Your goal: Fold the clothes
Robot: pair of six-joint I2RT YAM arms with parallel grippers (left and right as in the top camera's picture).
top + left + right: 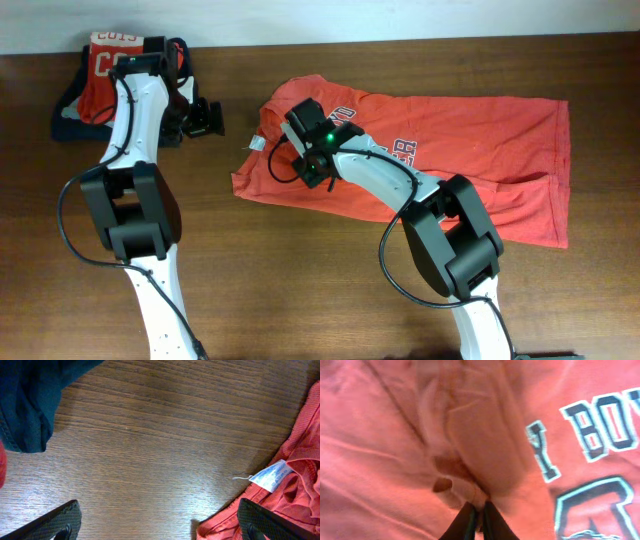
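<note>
From overhead, the orange T-shirt [450, 140] is lying spread across the middle and right of the wooden table [300, 290], its collar end pointing left, and a pile of red and navy clothes [95, 85] is sitting at the far left corner. The left gripper [205, 118] is hovering over bare wood between the pile and the shirt, and the right gripper [298, 128] is pinching the shirt near its collar. In the left wrist view, the left gripper [159, 512] is hanging released – its two dark fingers [55, 522] are standing wide apart over the wood grain and are touching nothing. A navy garment [30, 405] is filling the upper left corner, and the shirt's edge with a white label [272, 476] is showing at the right. In the right wrist view, the right gripper [479, 510] is clenched – its fingers [465, 522] are pinching a raised fold of the orange cloth, with the navy printed lettering [590, 435] lying just to the right.
</note>
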